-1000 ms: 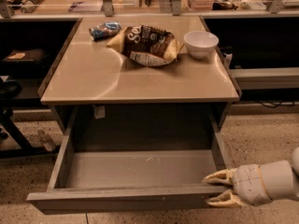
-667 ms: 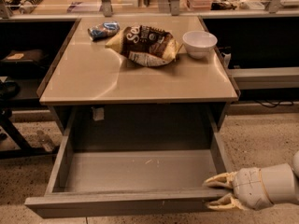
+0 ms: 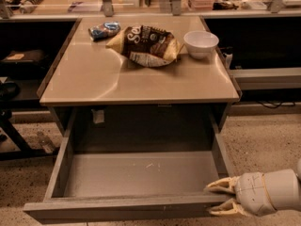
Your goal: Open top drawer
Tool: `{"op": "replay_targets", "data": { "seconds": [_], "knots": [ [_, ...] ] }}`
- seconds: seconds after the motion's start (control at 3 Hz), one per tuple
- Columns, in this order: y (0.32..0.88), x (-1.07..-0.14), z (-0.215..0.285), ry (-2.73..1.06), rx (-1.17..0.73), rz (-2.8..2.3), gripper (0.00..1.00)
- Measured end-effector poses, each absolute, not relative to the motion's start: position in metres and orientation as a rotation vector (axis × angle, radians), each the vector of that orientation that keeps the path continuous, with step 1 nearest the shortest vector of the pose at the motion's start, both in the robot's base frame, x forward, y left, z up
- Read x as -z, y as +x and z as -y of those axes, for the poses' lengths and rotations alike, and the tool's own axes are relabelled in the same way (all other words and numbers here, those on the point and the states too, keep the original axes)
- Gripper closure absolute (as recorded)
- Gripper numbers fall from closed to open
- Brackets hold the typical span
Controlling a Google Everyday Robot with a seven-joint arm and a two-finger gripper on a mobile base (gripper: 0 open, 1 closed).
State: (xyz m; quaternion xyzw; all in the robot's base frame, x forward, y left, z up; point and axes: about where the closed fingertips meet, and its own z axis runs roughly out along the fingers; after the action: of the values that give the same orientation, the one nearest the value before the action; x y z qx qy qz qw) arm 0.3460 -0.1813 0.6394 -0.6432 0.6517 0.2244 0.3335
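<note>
1. Now, closest to us, the gripper (image 3: 209, 199) is low on the right, at the right end of the drawer (image 3: 117, 205) front. Its two fingers (image 3: 222, 185) pinch that front wall, one inside and one outside. It holds the end, not the middle, so a hard pull could twist the drawer and make it stick.
2. If the grip slips off the thin wall, the gripper could jerk back with nothing in it.
3. The drawer is out a long way from under the table (image 3: 117, 79) and looks empty. I think the job is nearly done. More pulling could bring it right out, and it could drop on the floor (image 3: 263, 140).
4. Farther back, a chip bag (image 3: 148, 44), a bowl (image 3: 201, 43) and a blue can (image 3: 104, 29) sit on the table. A big tug could shake the table. The bowl is near the right edge and could slide off.
</note>
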Motion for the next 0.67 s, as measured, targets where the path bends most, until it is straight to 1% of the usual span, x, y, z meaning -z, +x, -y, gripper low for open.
{"op": "replay_targets", "data": {
  "seconds": [0.33,0.67],
  "knots": [
    [0.346,-0.6394,0.1813,-1.68,-0.586,-1.702,0.81],
    [0.346,-0.6394,0.1812,-1.68,-0.586,-1.702,0.58]
  ]
}}
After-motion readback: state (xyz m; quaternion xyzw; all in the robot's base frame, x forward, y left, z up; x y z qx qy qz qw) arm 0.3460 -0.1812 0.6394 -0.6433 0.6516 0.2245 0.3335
